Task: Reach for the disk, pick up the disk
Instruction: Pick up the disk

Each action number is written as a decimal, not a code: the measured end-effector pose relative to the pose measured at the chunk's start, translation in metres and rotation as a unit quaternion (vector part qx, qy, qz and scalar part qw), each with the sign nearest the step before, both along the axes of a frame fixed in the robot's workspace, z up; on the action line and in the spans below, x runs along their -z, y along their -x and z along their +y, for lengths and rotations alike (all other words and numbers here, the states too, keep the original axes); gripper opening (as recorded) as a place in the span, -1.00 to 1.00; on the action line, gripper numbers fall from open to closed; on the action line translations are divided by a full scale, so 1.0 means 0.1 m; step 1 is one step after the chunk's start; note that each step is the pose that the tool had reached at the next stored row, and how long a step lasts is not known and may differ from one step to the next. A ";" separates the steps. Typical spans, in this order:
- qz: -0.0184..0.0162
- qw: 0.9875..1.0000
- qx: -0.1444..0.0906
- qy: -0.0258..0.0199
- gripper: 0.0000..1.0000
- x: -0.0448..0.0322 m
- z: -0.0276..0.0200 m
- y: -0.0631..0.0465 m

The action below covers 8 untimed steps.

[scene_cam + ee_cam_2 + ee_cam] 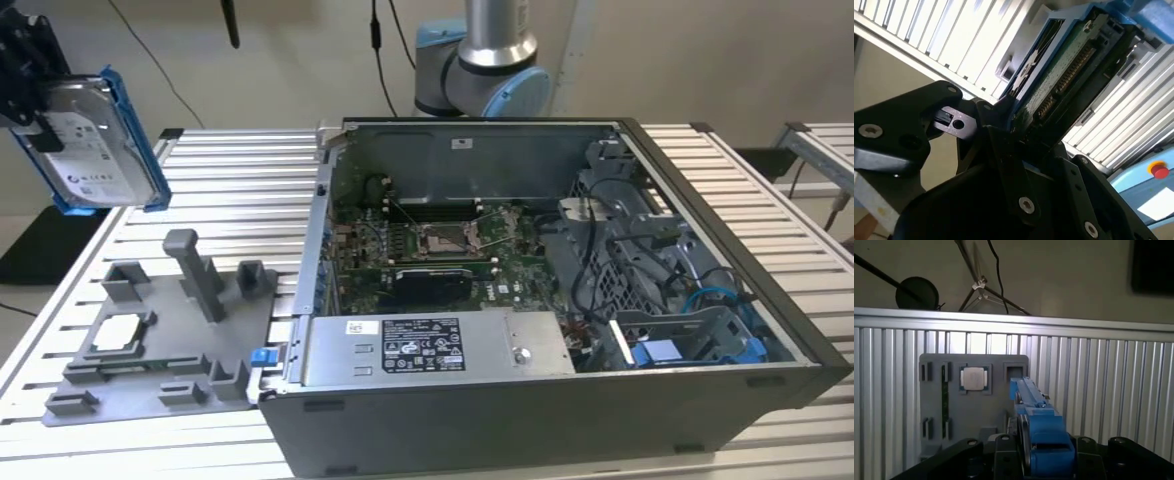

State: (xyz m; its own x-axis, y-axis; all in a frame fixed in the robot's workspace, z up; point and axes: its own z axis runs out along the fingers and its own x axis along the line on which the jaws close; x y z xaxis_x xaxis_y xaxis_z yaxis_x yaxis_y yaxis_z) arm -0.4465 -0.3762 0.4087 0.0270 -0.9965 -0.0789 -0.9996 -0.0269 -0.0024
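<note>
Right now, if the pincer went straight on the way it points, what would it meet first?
The pincer holds the disk; going on, the disk would probably meet the grey fixture first, though depth is unclear.

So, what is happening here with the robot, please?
The arm's tool is shut on the disk and holds it on edge in the air at the exterior view's left. Lower down, on the slatted table, stands a grey fixture tray with a small silver chip. The open computer case sits beside the tray.
</note>
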 end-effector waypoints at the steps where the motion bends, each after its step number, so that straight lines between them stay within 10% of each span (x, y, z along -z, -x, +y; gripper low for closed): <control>1: 0.000 1.000 0.000 0.000 -1.00 -0.029 0.000 0.00; 8: -0.001 1.000 0.000 -0.001 -1.00 -0.272 0.000 0.00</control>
State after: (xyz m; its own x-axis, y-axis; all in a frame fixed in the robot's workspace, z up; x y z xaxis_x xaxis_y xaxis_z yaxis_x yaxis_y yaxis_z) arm -0.4465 -0.3762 0.4359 0.0271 -0.9964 -0.0806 -0.9996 -0.0269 -0.0038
